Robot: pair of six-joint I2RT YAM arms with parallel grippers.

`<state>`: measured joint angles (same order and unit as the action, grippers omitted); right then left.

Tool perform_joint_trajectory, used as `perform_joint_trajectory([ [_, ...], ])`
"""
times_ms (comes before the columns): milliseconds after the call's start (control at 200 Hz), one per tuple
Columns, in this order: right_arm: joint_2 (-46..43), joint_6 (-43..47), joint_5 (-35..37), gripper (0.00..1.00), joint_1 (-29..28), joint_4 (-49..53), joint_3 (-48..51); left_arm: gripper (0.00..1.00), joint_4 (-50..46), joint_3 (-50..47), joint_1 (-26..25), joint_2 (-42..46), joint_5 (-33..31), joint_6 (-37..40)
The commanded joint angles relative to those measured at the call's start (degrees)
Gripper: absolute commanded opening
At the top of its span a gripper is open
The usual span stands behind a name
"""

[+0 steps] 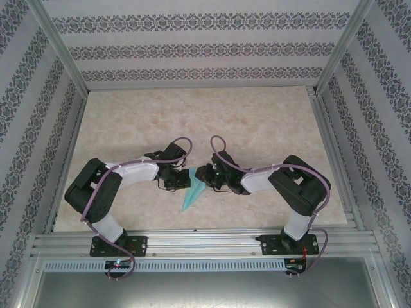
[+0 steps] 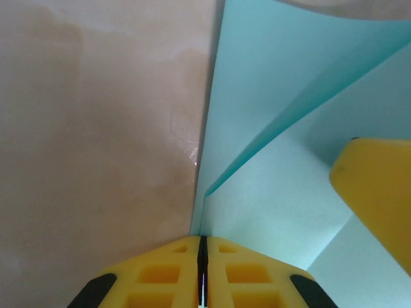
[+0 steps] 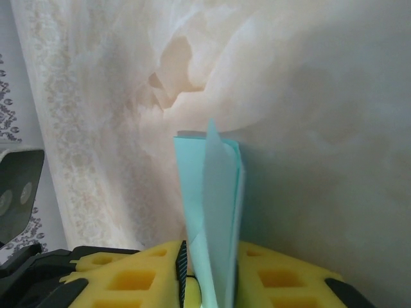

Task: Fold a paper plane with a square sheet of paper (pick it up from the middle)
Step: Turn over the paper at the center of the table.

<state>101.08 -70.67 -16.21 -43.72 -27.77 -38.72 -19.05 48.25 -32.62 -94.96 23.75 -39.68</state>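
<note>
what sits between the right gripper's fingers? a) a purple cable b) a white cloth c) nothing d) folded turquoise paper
d: in the right wrist view the folded turquoise paper stands upright between the yellow fingers of the right gripper.

Smooth matt paper plane (image 3: 215,212); matt stone-look table (image 1: 257,122).

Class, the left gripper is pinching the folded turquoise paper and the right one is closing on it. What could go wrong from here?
1. The left gripper pinches the paper plane and the right gripper is closing on it; if they pull apart, the thin paper may tear.
2. Its layers splay open at the right gripper, so one layer might slip out or the crease set crooked.
</note>
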Motion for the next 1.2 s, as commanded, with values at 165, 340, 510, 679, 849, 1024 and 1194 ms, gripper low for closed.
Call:
perform_joint_trajectory([
  [165,-2.3,5.4,-1.8,0.10,0.4,1.8,-2.4,0.15,-2.8,-0.9,-0.4,5.8,-2.3,-1.7],
  [340,-9.6,15.7,0.5,0.06,1.5,21.1,-7.9,0.19,-6.5,-1.1,-0.4,13.9,-8.5,-2.3],
  [510,-16.1,32.2,15.0,0.07,1.2,56.5,-22.5,0.23,-12.0,-2.6,-0.2,24.7,-19.2,-3.5],
  [679,-16.7,39.3,30.4,0.07,0.5,78.5,-34.6,0.29,-14.2,-6.3,0.8,35.4,-26.9,-6.1],
  [849,-16.8,40.3,41.2,0.07,-1.3,85.7,-38.8,0.39,-12.8,-10.6,1.3,43.1,-30.1,-6.6],
  [1024,-13.5,41.1,46.9,0.08,-4.5,89.5,-42.8,0.54,-13.4,-11.5,1.9,44.3,-30.7,-7.5],
  [1194,-4.3,40.7,52.9,0.07,-7.6,97.3,-49.9,0.56,-14.4,-11.9,2.2,45.2,-32.6,-9.2],
])
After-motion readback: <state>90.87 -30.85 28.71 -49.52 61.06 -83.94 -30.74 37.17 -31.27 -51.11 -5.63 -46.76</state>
